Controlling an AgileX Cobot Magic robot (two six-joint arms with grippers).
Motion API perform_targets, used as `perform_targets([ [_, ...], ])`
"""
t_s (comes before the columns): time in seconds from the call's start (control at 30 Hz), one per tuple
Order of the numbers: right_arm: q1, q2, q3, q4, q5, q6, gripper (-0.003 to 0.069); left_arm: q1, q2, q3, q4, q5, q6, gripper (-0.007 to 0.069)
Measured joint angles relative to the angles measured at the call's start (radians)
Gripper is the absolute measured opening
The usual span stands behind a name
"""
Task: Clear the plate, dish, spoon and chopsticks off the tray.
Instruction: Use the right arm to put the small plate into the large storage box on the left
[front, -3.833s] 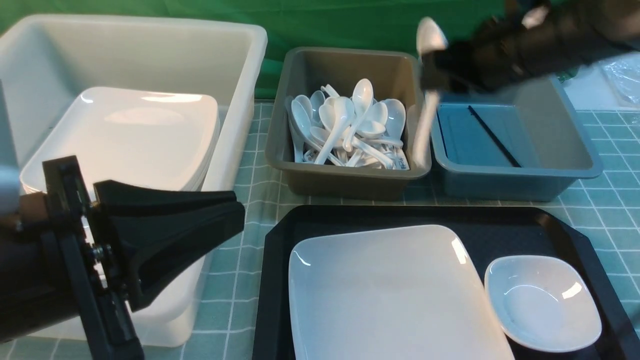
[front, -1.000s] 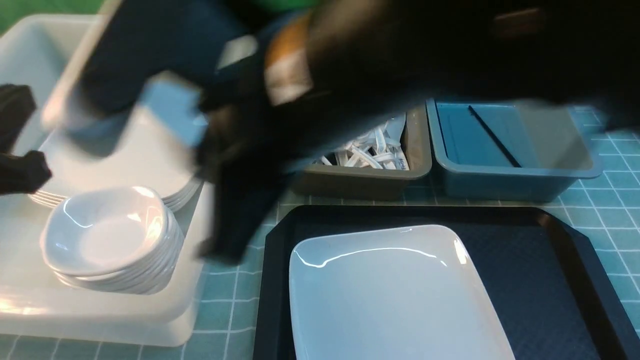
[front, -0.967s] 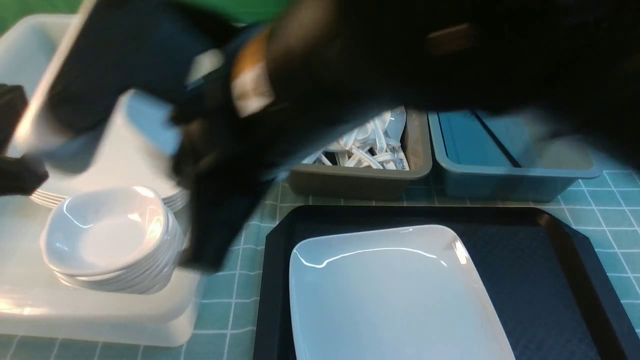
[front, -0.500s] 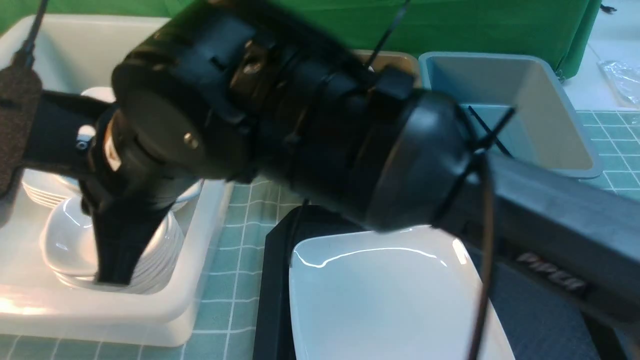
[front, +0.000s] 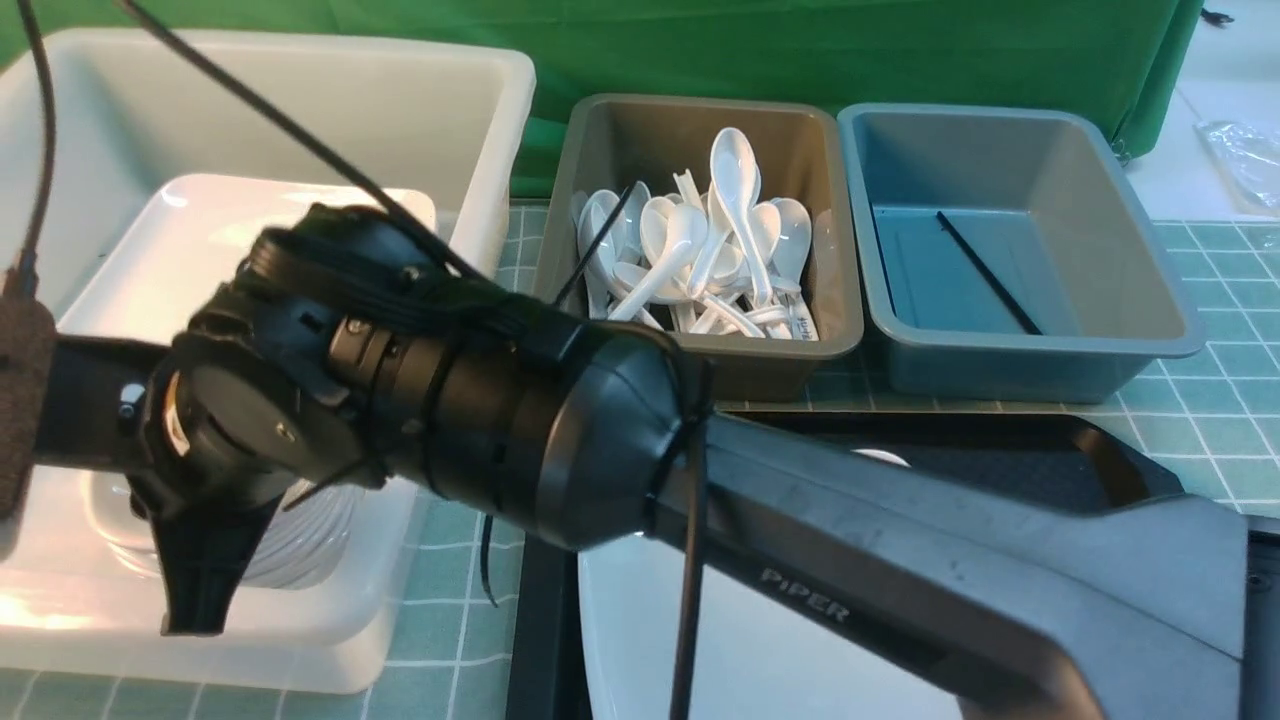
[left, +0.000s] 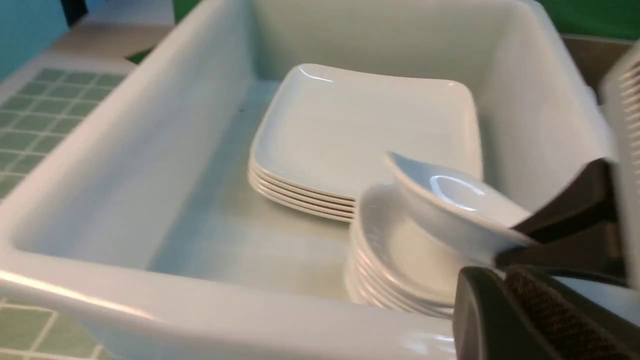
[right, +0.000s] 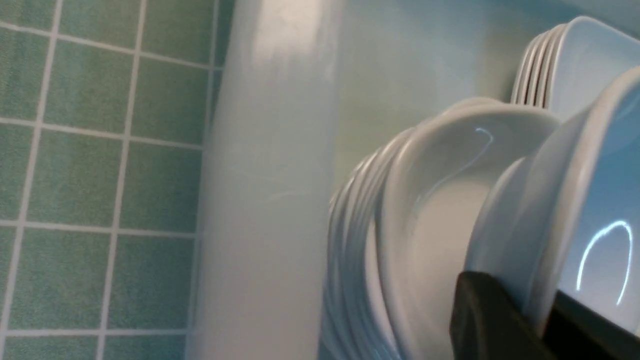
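My right gripper (right: 545, 315) is shut on the rim of the small white dish (right: 565, 190). It holds the dish (left: 450, 205) tilted just over a stack of like dishes (left: 395, 260) inside the white tub (front: 480, 90). In the front view the right arm reaches across to the left, its fingers (front: 200, 590) pointing down into the tub. The large white plate (front: 760, 660) lies on the black tray (front: 1100, 450), mostly hidden by the arm. My left gripper (left: 505, 285) is shut and empty, beside the tub's near wall. Black chopsticks (front: 985, 270) lie in the blue-grey tub. White spoons (front: 700, 250) fill the brown-grey tub.
A stack of large white plates (left: 360, 135) sits in the white tub behind the dishes. The brown-grey tub (front: 600, 130) and the blue-grey tub (front: 1150, 300) stand side by side beyond the tray. A green checked cloth (front: 1220, 420) covers the table.
The right arm has swung left across the view with the dish and come down over the stack in the white tub. The left gripper has moved across and a little down.
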Motion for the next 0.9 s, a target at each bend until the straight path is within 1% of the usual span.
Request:
perform_targets([
  [0.17, 0.0, 0.01, -0.001, -0.006, -0.043, -0.002, 0.0057, 0.0, -0.002, -0.068, -0.142, 0.082, 0.081, 0.0034],
  [0.2, 0.0, 0.01, -0.001, -0.007, -0.048, -0.002, 0.0062, 0.0, -0.002, -0.089, -0.178, 0.128, 0.111, 0.0034],
  [0.27, 0.0, 0.011, -0.001, -0.009, -0.048, -0.002, 0.0069, 0.0, -0.002, -0.1, -0.192, 0.161, 0.111, 0.0034],
  [0.33, 0.0, 0.014, -0.001, -0.013, -0.044, -0.002, 0.0119, 0.0, -0.003, -0.115, -0.195, 0.219, 0.126, 0.0034],
  [0.37, 0.0, 0.017, -0.001, -0.013, -0.037, -0.002, 0.0157, -0.001, -0.004, -0.121, -0.195, 0.236, 0.128, 0.0034],
  [0.47, -0.002, 0.023, -0.001, -0.013, -0.015, -0.002, 0.0294, -0.006, -0.004, -0.125, -0.195, 0.265, 0.155, 0.0034],
  [0.5, -0.003, 0.023, -0.001, -0.015, 0.005, -0.001, 0.0355, -0.01, -0.004, -0.127, -0.195, 0.272, 0.183, 0.0034],
  [0.53, -0.005, 0.02, -0.001, -0.015, 0.019, 0.004, 0.0386, -0.015, -0.004, -0.129, -0.195, 0.274, 0.202, 0.0034],
  [0.57, -0.007, 0.015, -0.001, -0.015, 0.045, 0.021, 0.0428, -0.02, -0.004, -0.129, -0.195, 0.276, 0.216, 0.0034],
  [0.63, -0.008, -0.017, -0.001, -0.018, 0.114, 0.066, 0.0482, -0.049, -0.004, -0.129, -0.189, 0.273, 0.235, 0.0034],
  [0.7, -0.008, -0.064, -0.001, -0.025, 0.18, 0.085, 0.0496, -0.096, -0.004, -0.129, -0.177, 0.268, 0.243, 0.0034],
  [0.77, -0.008, -0.123, -0.001, -0.049, 0.253, 0.09, 0.0492, -0.149, 0.015, -0.13, -0.153, 0.274, 0.247, 0.0034],
  [0.9, -0.008, -0.218, -0.002, -0.115, 0.368, 0.12, 0.0451, -0.222, 0.073, -0.13, -0.103, 0.314, 0.25, 0.0034],
])
